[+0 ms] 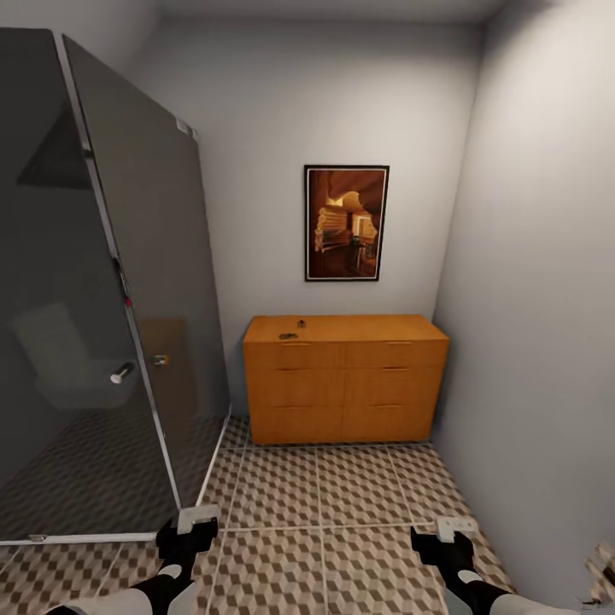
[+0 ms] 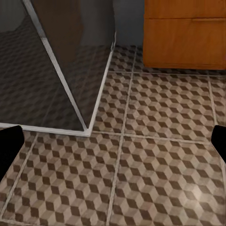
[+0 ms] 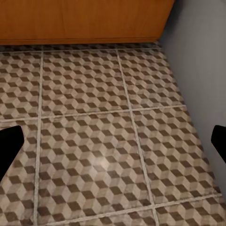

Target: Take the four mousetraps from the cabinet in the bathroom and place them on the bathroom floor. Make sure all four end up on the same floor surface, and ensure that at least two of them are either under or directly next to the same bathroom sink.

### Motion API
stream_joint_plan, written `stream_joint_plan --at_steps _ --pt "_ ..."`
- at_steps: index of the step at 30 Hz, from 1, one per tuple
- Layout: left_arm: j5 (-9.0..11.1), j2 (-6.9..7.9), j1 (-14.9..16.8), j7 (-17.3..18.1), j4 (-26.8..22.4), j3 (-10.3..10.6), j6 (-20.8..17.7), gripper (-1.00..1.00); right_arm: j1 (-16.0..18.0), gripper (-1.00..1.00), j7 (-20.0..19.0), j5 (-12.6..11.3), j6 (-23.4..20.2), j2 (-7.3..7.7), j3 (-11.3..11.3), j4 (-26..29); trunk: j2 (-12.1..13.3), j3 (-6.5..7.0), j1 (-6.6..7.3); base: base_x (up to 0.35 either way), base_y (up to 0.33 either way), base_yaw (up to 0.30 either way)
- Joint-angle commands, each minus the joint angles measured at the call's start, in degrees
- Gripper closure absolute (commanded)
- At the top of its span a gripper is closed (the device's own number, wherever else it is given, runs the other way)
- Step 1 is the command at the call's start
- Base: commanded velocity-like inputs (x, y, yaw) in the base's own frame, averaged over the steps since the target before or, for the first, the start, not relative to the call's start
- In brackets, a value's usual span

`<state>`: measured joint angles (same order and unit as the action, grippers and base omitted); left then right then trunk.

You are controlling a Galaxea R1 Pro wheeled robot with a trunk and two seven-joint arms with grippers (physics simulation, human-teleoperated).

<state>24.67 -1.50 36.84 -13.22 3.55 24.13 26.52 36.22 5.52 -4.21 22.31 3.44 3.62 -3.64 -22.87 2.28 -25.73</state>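
Note:
The honey-orange cabinet (image 1: 345,380) stands against the back wall, drawers shut. On its flat top lie two small dark mousetraps, one near the front left (image 1: 289,336) and one further back (image 1: 301,323); they are too small to show detail. The cube-patterned bathroom floor (image 1: 342,495) stretches from the cabinet to me. My left gripper (image 1: 190,534) and right gripper (image 1: 446,542) hang low over the tiles, well short of the cabinet. Both are open and empty, with black fingertips (image 2: 7,146) (image 3: 8,146) spread wide at the wrist views' edges. The bathroom sink is out of view.
A dark glass shower enclosure (image 1: 102,325) with a chrome handle (image 1: 122,372) fills the left side; its base rail (image 2: 61,128) lies close to my left gripper. A grey wall (image 1: 538,325) closes the right side. A framed picture (image 1: 346,223) hangs above the cabinet.

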Motion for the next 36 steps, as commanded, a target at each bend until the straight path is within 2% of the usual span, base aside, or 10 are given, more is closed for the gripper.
stream_joint_plan --at_steps 1,21,36 --pt "0.3 -0.06 0.1 -0.1 0.2 0.5 0.3 -1.0 0.1 -1.0 0.0 -0.4 0.4 -0.01 0.4 -0.2 0.0 -0.03 -0.06 0.312 -0.03 0.0" --pt "0.3 0.01 0.1 -0.1 0.2 0.5 0.5 -1.0 0.1 -1.0 0.0 -0.4 0.3 -0.01 0.4 -0.2 0.0 -0.03 -0.06 0.318 -0.003 0.0" --pt "0.3 -0.07 0.1 -0.6 0.3 0.5 0.5 -1.0 0.1 -1.0 0.0 -0.4 0.3 -0.01 0.4 -0.2 0.0 -0.03 -0.06 0.068 0.0 0.0"
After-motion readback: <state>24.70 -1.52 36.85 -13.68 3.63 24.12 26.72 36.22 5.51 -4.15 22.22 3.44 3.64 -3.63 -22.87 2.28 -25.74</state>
